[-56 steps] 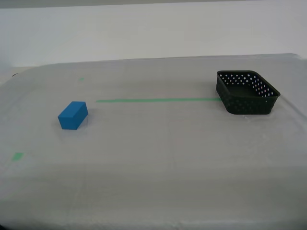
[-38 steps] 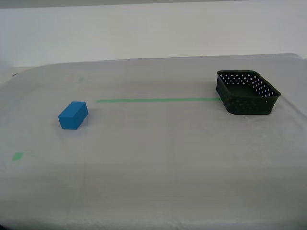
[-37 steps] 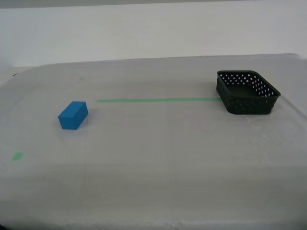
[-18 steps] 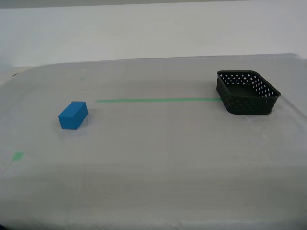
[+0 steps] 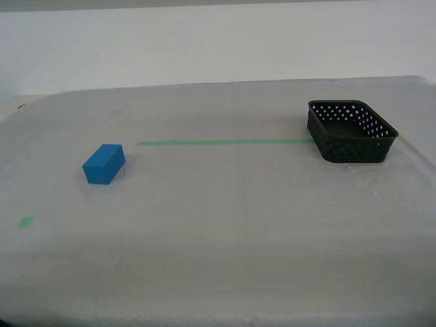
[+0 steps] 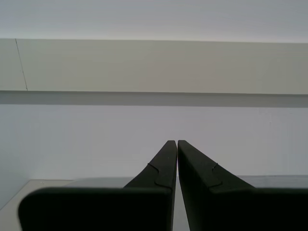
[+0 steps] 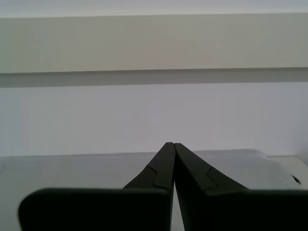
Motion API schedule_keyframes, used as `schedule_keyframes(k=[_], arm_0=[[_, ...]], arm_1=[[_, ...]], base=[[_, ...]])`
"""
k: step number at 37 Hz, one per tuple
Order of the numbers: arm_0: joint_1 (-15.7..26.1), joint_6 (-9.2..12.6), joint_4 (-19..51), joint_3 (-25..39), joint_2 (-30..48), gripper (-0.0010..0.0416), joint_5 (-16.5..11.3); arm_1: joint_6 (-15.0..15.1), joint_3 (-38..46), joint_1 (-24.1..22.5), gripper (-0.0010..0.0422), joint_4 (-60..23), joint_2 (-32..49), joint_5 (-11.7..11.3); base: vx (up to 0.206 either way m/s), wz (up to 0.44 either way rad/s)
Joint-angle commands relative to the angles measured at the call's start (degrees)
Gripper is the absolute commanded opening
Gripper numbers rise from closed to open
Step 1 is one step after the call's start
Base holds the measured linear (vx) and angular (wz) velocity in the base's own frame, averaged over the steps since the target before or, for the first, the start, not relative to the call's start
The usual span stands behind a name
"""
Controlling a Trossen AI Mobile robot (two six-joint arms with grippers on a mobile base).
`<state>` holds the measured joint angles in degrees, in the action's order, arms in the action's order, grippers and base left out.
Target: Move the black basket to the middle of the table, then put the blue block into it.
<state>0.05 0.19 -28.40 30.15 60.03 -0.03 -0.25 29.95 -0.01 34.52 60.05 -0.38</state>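
Nothing begun yet, by the look of it. Black basket [image 5: 351, 131] sitting upright near the far corner of the tabletop [image 5: 225, 225], toward the exterior view's right, its near corner touching or just beside the end of a long strip of green tape [image 5: 225, 142]. Empty inside, open side up, so ready to be slid or carried as it stands. Blue block [image 5: 103, 164] lying flat on the cloth well apart from it, toward the exterior view's left, with a small green tape mark [image 5: 25, 222] nearer the front edge. Middle of the tabletop bare between the two, which suits the plan: basket first to that middle patch, block after.

Neither arm visible in the exterior view. First gripper [image 7: 170, 144] aimed level at the pale wall [image 7: 154, 110], jaws pressed closed on nothing. Second gripper [image 6: 173, 142] likewise pointed at the wall, jaws closed and empty. Likely a parked pose, clear of everything. Next move probably calls for opening one set of jaws and reaching to the basket's rim.
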Motion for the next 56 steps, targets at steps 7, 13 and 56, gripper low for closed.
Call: schedule_keyframes(k=[7, 13, 56], arm_0=[[0.0, 0.0, 10.3, 5.4, 0.0, 0.0, -0.1], [0.0, 0.5, 18.9, 9.1, 0.0, 0.0, -0.1], [0.0, 4.9, 62.6, 32.1, 8.7, 0.0, -0.2]], arm_1=[[0.1, 0.0, 0.0, 0.0, 0.3, 0.0, 0.0], [0.1, 0.0, 0.0, 0.0, 0.3, 0.0, 0.0], [0.1, 0.0, 0.0, 0.0, 0.3, 0.0, 0.0]], base=[[0.0, 0.0], [0.0, 0.0], [0.0, 0.0]])
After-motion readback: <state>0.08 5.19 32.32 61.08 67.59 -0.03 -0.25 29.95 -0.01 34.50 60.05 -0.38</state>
